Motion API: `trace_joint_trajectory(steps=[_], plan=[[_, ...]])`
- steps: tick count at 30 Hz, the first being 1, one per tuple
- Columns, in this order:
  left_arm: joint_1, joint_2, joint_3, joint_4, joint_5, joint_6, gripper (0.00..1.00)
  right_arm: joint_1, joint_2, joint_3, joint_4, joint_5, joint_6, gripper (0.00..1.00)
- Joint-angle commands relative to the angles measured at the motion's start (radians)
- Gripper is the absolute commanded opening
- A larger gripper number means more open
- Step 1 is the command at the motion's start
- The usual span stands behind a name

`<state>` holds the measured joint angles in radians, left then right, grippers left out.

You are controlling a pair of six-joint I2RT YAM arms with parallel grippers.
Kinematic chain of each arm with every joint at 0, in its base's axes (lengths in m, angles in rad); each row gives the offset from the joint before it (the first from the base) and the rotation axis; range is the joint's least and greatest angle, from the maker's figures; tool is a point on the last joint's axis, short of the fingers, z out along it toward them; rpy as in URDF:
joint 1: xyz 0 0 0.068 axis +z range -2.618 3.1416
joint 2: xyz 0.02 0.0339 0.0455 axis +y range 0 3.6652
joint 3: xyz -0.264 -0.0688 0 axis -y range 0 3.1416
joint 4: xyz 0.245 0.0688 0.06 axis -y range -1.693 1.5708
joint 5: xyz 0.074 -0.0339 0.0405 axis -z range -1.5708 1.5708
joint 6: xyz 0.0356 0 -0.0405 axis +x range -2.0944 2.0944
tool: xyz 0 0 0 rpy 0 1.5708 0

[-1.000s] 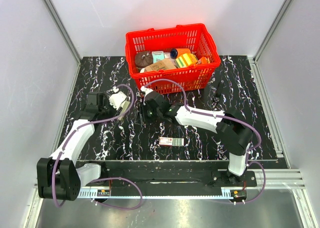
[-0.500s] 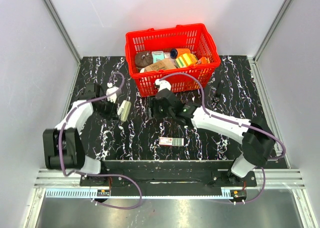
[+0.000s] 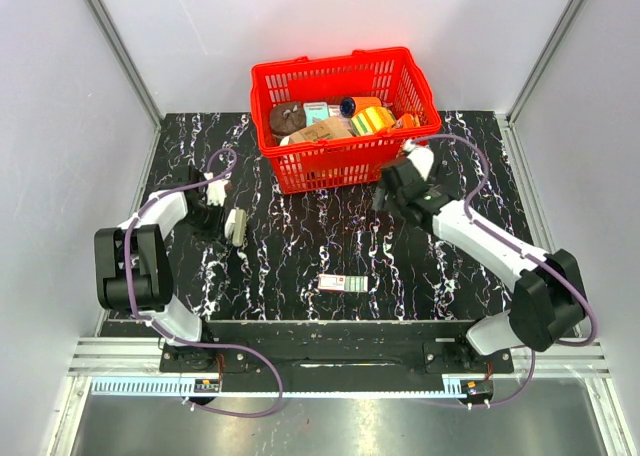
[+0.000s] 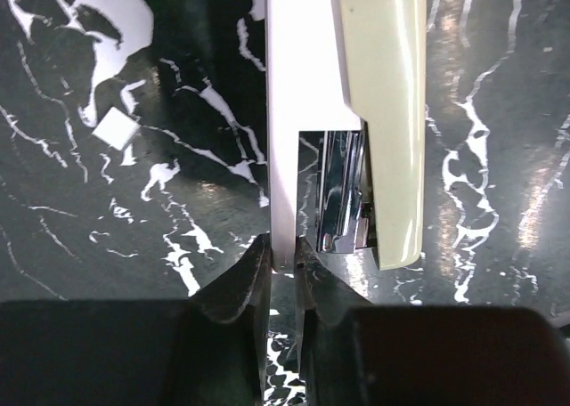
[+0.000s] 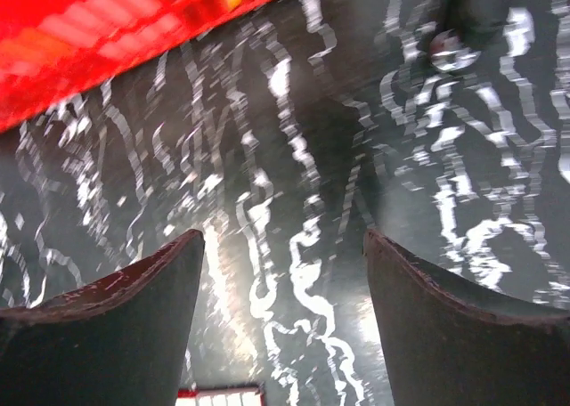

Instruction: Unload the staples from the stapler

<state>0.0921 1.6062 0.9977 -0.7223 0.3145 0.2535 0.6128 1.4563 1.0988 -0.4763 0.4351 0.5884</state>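
- My left tool (image 4: pixel 283 265) has its fingers pinched nearly together on the thin white base strip of the stapler (image 4: pixel 385 103), right at the near end. It's clamped on, not just sitting beside it.
- Seen from overhead, the stapler (image 3: pixel 236 226) lies flat at about 9 o'clock on the counter (image 3: pixel 300 241). The cream top runs alongside the white base. The chrome magazine (image 4: pixel 343 192) peeks out between them at the tool end.
- My right tool (image 5: pixel 283 241) is spread wide with nothing in it. It's over the counter at about 2 o'clock, just in front of the red basket (image 3: pixel 340 164) and well apart from the stapler.
- The basket sits at 12 o'clock, full of random stuff. A small red-and-white box (image 3: pixel 343 283) sits at 6 o'clock, with neither tool on it. There's a white scrap (image 4: pixel 116 128) at roughly 10 o'clock from the left tool.
- Progress: early, I reckon. I see no loose staples anywhere, and I can't tell if the magazine holds any.
- What's left is pretty much everything: open it up, get the strip out, and probably bring the right tool across to help.
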Motion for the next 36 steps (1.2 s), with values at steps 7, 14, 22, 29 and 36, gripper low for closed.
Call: trace_joint_trajectory(steps=[7,14,22,29,36], plan=[[0.011,0.003,0.008,-0.068,-0.048,0.104,0.27,-0.241,-0.039,0.006,-0.054,0.091,0.008,0.8],[0.073,-0.009,0.004,-0.104,0.004,0.167,0.29,-0.258,-0.031,0.013,-0.053,0.082,0.013,0.8],[0.075,-0.152,0.05,-0.154,0.11,0.17,0.38,-0.323,0.012,0.056,-0.061,0.091,-0.002,0.83],[-0.009,-0.195,0.081,-0.005,0.043,0.061,0.48,-0.429,0.058,0.101,-0.036,0.085,-0.019,0.85],[-0.144,-0.072,0.085,0.196,-0.139,0.03,0.47,-0.478,0.203,0.183,-0.019,0.03,-0.029,0.85]])
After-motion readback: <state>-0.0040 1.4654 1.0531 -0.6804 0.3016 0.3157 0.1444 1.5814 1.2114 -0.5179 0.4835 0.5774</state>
